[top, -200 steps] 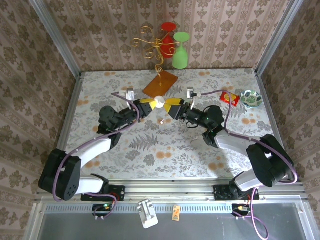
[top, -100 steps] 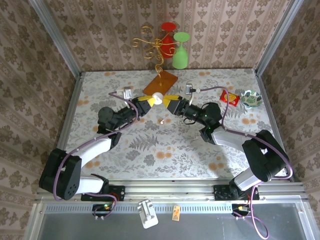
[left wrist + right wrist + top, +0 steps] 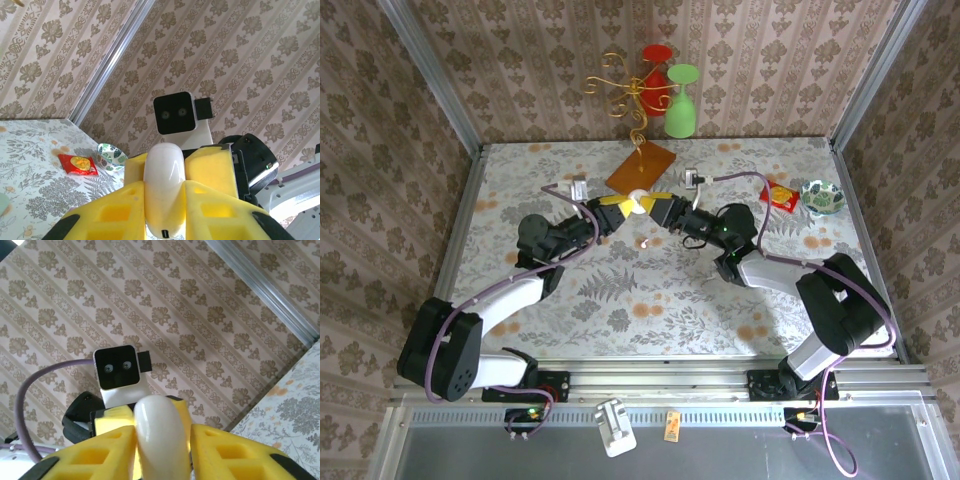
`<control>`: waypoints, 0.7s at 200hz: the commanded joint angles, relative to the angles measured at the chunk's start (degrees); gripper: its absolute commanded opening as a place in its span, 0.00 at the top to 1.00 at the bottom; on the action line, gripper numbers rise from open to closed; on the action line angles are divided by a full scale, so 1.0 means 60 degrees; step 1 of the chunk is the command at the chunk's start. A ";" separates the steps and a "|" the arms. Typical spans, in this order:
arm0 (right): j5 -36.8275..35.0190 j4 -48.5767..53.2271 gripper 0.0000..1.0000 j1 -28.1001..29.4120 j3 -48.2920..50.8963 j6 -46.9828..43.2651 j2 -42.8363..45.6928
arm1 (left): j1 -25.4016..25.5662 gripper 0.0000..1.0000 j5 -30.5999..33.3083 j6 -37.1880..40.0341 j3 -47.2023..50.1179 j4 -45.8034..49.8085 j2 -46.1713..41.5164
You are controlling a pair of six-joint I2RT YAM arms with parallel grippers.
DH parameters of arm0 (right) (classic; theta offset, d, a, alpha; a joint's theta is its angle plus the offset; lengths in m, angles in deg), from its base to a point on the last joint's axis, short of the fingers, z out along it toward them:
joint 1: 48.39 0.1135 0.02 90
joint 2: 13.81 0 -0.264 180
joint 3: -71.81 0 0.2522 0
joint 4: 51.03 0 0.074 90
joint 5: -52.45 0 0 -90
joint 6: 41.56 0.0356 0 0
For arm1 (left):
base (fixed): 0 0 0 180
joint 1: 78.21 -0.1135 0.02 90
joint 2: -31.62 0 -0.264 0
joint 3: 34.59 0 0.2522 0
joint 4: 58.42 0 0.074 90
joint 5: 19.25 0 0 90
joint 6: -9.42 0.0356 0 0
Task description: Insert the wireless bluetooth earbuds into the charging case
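The white pebble-shaped charging case [image 3: 638, 203] hangs above the table's middle back, between the two arms. My left gripper [image 3: 628, 209] is shut on it from the left; in the left wrist view the case [image 3: 164, 192] stands upright between the yellow fingers [image 3: 107, 210]. My right gripper [image 3: 658, 211] meets it from the right. In the right wrist view its yellow pads [image 3: 95, 455] sit against both sides of the case [image 3: 161, 440]. One tiny whitish earbud [image 3: 645, 242] lies on the table just below the grippers.
An orange card [image 3: 642, 168] lies behind the grippers, with a gold wire stand [image 3: 620, 85] and red and green glasses [image 3: 681, 100] at the back wall. A red packet [image 3: 780, 195] and a patterned bowl [image 3: 823, 197] sit at the back right.
My right gripper has moved left and back to the case and its jaws have closed in around it. The left gripper has kept its hold, barely shifting.
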 commanded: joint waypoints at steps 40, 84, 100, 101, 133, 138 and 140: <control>0.0885 0.1533 0.85 -0.0011 -0.0450 -0.1823 0.0666 | -0.0604 0.53 -0.0712 0.0736 0.0209 0.0274 -0.0459; 0.1591 0.8027 0.87 0.0244 -0.1749 -0.6691 0.1807 | -0.0634 0.38 -0.2482 0.3614 0.0095 0.2617 -0.1373; 0.1951 0.9884 0.88 0.0289 -0.2291 -0.8001 0.2183 | -0.0431 0.37 -0.2898 0.4755 0.0023 0.3617 -0.1714; 0.1969 0.9977 0.88 0.0289 -0.2327 -0.8065 0.2182 | -0.0415 0.37 -0.2924 0.4823 0.0021 0.3709 -0.1739; 0.2725 1.1978 0.92 0.0397 -0.2996 -0.9530 0.2352 | 0.0216 0.45 -0.3090 0.6489 -0.0008 0.5125 -0.2213; 0.2758 1.2247 0.92 0.0445 -0.3087 -0.9719 0.2347 | 0.0279 0.46 -0.3108 0.6542 -0.0024 0.5184 -0.2204; 0.2762 1.2350 0.92 0.0460 -0.3137 -0.9801 0.2347 | 0.0305 0.46 -0.3118 0.6538 -0.0032 0.5201 -0.2196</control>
